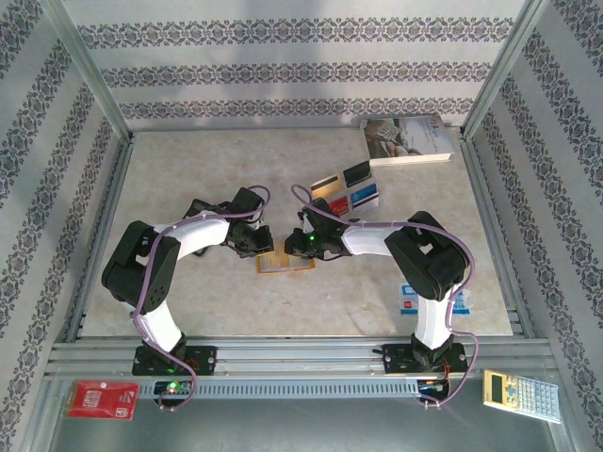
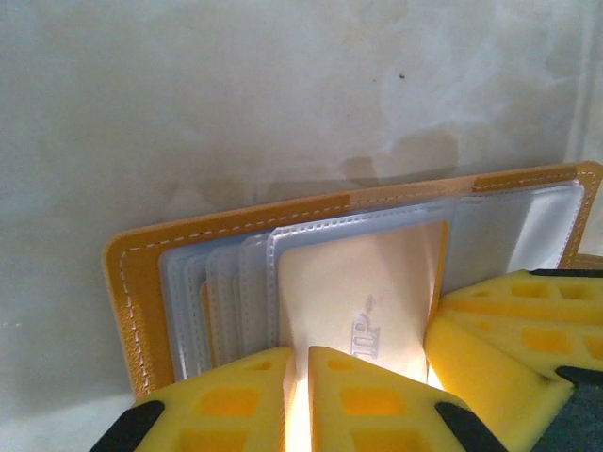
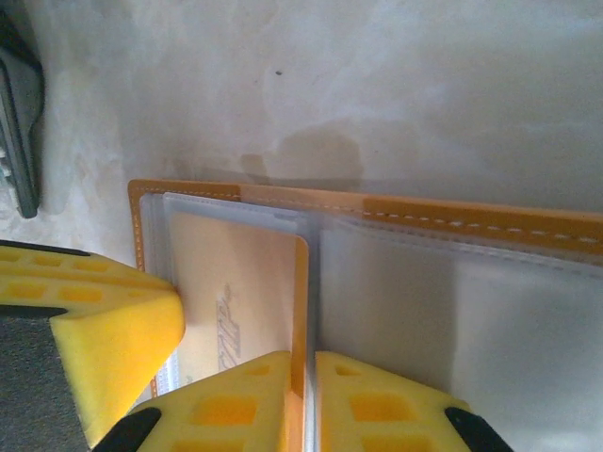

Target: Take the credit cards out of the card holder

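While the right gripper clamps the floppy card holder by its sleeve, take the stiff VIP card by its edge. Whether the left gripper grips anything, I cannot tell.

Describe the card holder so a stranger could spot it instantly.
On the beige marbled table, look at the middle, just nearer than the pile of loose cards. The card holder lies open flat there: an orange stitched border around translucent plastic sleeves, unlike the single printed cards and the book at the far right corner.

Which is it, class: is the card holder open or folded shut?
Open: the card holder lies spread, its clear pockets facing up in both wrist views, with one cream card inside.
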### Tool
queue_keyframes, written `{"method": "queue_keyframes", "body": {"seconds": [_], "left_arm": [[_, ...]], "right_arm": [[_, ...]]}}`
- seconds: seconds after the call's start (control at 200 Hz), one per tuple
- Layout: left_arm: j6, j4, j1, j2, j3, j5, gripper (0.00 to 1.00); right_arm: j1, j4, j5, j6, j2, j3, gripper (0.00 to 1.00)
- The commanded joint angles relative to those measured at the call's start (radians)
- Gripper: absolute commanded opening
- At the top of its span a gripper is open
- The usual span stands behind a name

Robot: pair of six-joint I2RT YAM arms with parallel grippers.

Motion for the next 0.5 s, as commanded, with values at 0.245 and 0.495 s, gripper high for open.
{"method": "queue_keyframes", "body": {"seconds": [0.245,0.495], "left_arm": [[0.003,-0.058,-0.008,0.037,-0.043,-0.044,0.13],[0.001,-0.072,-0.007,-0.017,-0.036,-0.073,0.19]], "right_arm": [[-0.005,0.061,-0.060,0.013,0.024,0.000,0.10],[-0.010,0.062,-0.017,0.002,-0.020,-0.029,0.01]]}}
